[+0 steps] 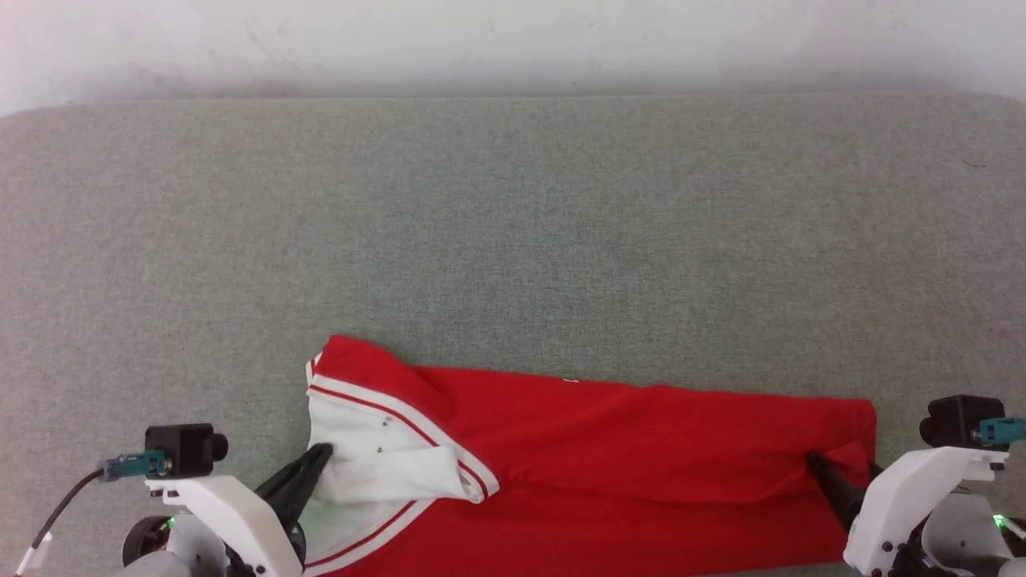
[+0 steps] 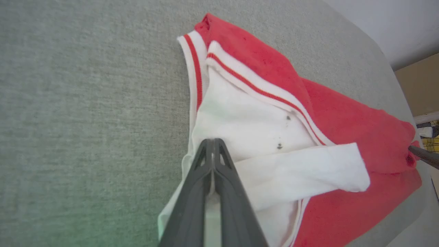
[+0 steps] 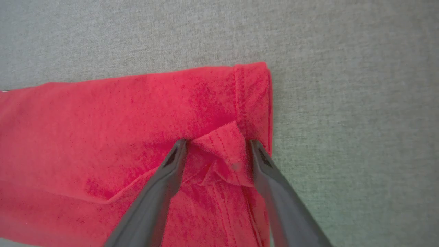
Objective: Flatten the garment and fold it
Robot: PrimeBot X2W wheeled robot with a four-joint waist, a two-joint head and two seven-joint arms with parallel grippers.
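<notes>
The garment (image 1: 609,465) lies in a long folded band across the near part of the table, red body to the right, white sleeve (image 1: 377,465) with red-white striped trim to the left. Its letters and number are hidden. My left gripper (image 1: 321,453) is shut, its tips pressed together on the white sleeve cloth (image 2: 260,137); the left gripper (image 2: 213,144) has white fabric showing in the slit between its fingers. My right gripper (image 1: 842,466) is open at the right hem. In the right wrist view, the right gripper (image 3: 217,151) straddles a small raised fold of red hem (image 3: 223,151).
The grey-green padded table (image 1: 513,224) stretches wide behind the garment up to a pale wall (image 1: 513,40). Its right end rounds off (image 2: 377,44), with a brown surface beyond it (image 2: 418,85).
</notes>
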